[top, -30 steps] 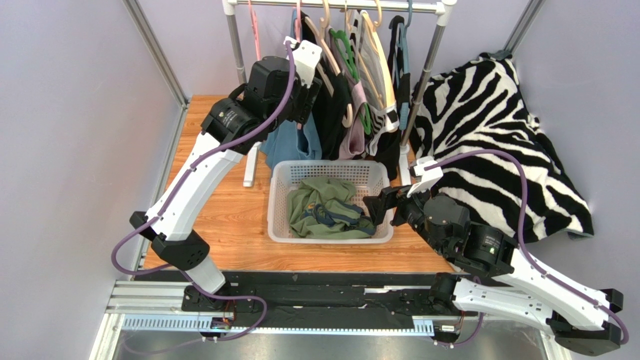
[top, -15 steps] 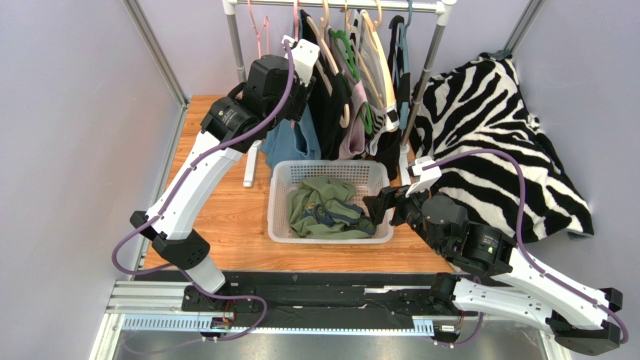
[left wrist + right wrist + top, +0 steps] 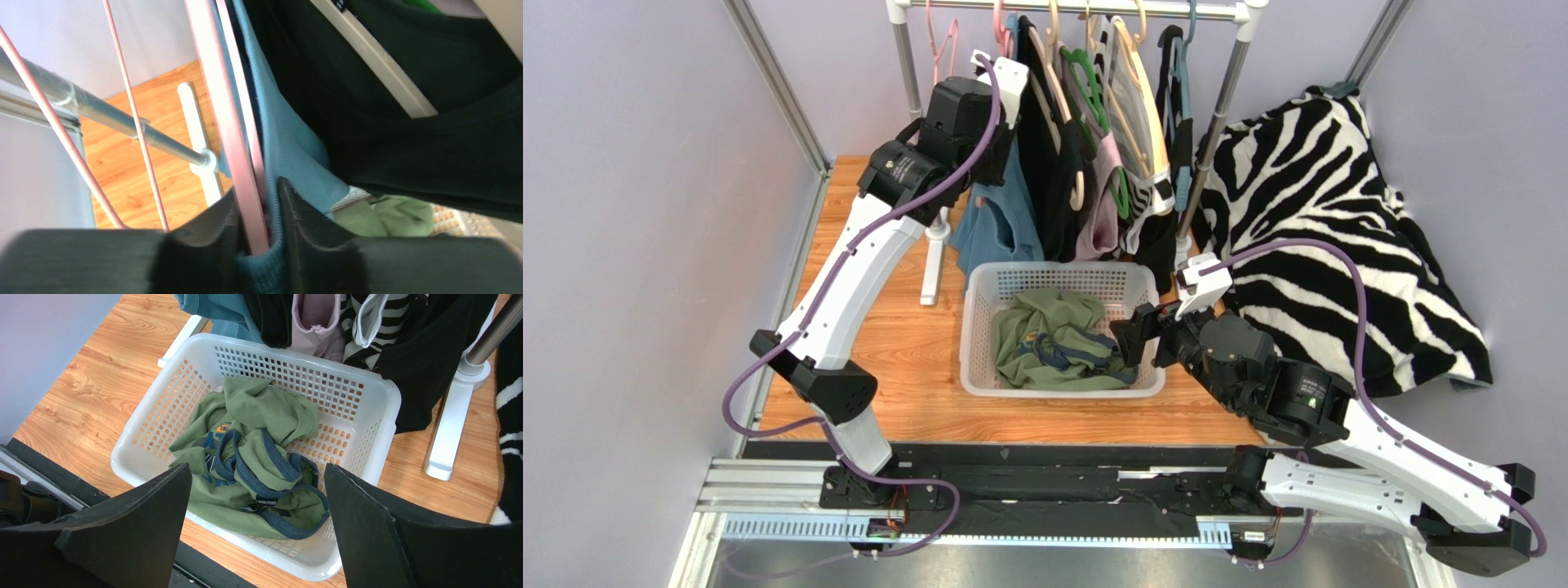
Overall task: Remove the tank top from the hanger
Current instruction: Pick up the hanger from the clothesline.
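Since one second ago, the left arm's wrist has shifted toward the upper left of the top view, and the left gripper [image 3: 264,211] has narrowed. Its matte black fingers are now pressed onto the pink flat-bar hanger [image 3: 230,122] together with a fold of the teal-blue ribbed-knit tank top [image 3: 288,144]. The tank top hangs on that hanger at the left end of the grey metal rack rail [image 3: 1075,10], beside a smooth black garment [image 3: 399,122].

The right gripper [image 3: 255,471] is spread wide with nothing between its fingers. It hovers over the white perforated plastic basket [image 3: 368,404].

Only the left wrist view shows the pinch and the rib texture of the knit. In the top view the wrist housing hides the fingers. The right wrist view shows a crumpled olive-green shirt with navy trim [image 3: 258,416] in the basket. The top view also shows the zebra-striped fabric [image 3: 1320,221] at centre right and the grained wooden tabletop [image 3: 891,343].
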{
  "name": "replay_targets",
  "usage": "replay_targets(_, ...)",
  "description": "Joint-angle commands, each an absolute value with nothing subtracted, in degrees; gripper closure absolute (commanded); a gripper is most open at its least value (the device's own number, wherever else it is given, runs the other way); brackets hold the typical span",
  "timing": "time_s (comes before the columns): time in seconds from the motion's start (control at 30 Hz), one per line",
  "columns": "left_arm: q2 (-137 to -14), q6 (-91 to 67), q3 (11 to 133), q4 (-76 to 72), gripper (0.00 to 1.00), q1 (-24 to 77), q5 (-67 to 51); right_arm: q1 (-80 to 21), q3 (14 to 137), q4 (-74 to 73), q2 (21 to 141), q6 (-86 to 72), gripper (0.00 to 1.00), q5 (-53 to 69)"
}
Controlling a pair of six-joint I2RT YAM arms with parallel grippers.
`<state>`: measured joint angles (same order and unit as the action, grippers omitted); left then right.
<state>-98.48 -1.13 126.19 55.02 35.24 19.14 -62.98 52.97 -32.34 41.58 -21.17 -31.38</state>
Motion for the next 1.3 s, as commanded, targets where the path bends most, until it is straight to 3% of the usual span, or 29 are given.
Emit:
replay_targets(0.0,-98.26,-2.55,129.81,54.84,0.82,34.54,17.58,-63.28,55.37,-29.88,41.75,-20.48,0.16,-31.2)
replay_targets(0.03,-98.26,-2.55,130.25,54.84,0.97,34.45,17.58,-63.28,55.28,-29.8,41.66,-20.57,0.17,-31.2)
replay_targets(0.07,-98.35,-2.55,130.6,54.93,1.0,34.37,17.49,-63.28,55.02,-29.79,41.75,-20.65,0.17,-31.2)
replay_targets(0.67,-90.71,1.23,136.06,52.2,1.0,34.1,19.34,-63.28,52.82,-29.09,41.05,-21.71,0.19,-31.11)
replay_targets(1.0,-75.86,5.96,121.75,53.26,1.0,35.15,14.68,-63.2,54.92,-30.06,41.65,-21.09,0.19,-31.2)
replay_targets(1.27,-68.47,12.04,120.49,54.67,1.0,37.0,9.5,-63.19,57.57,-30.32,43.95,-20.65,0.19,-30.76)
